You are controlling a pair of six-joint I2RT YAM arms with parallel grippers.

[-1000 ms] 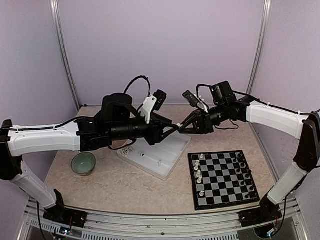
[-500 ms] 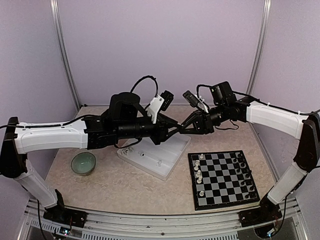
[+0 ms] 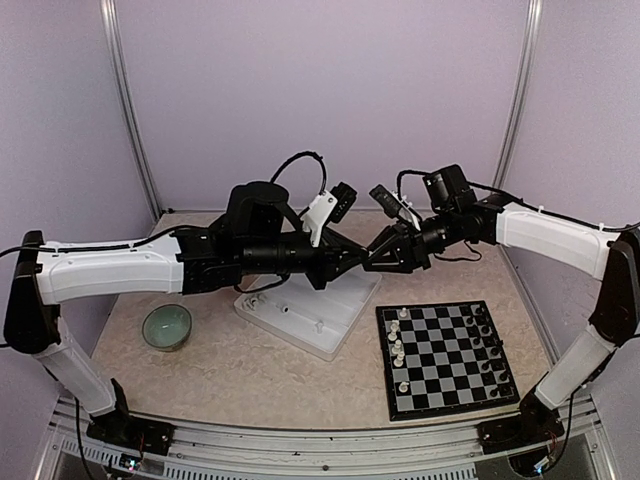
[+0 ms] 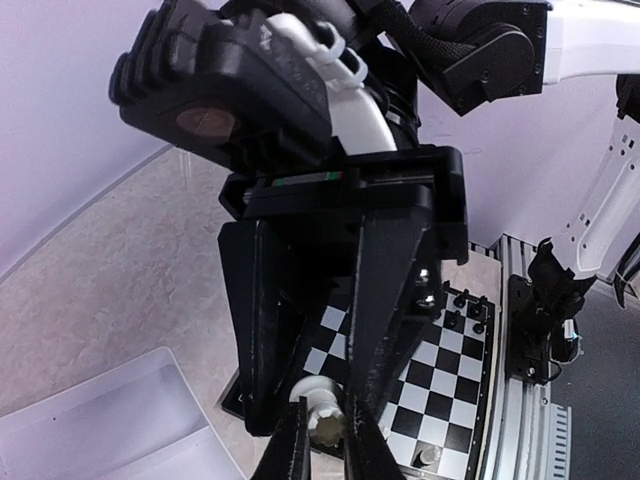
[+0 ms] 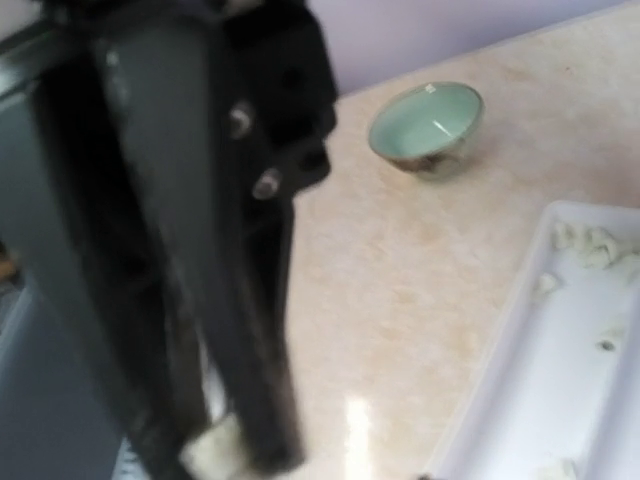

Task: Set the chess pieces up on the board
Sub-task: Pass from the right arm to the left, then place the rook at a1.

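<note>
Both arms meet in mid-air above the white tray [image 3: 310, 312]. My left gripper [image 4: 328, 442] is shut on a white chess piece [image 4: 326, 418], its thin tips pinching it from either side. The right gripper [image 3: 376, 258] points at it from the opposite side. Its big black fingers [image 4: 390, 290] flank the same piece and stand spread, so it is open. The right wrist view is blurred, with the white piece [image 5: 215, 445] low at the left fingers' tips. The board [image 3: 385, 372] lies at the front right, with white pieces [image 3: 398, 345] along its left side and black pieces [image 3: 483, 345] along its right.
A green bowl [image 3: 166, 326] stands at the front left, also in the right wrist view as the bowl [image 5: 428, 125]. Loose white pieces [image 5: 590, 242] lie in the tray [image 5: 560, 340]. Metal posts and purple walls close the back and the sides.
The left arm has reached further right to the right gripper's tips. Its jaws have closed on the white piece, and the right gripper's jaws have spread apart.
</note>
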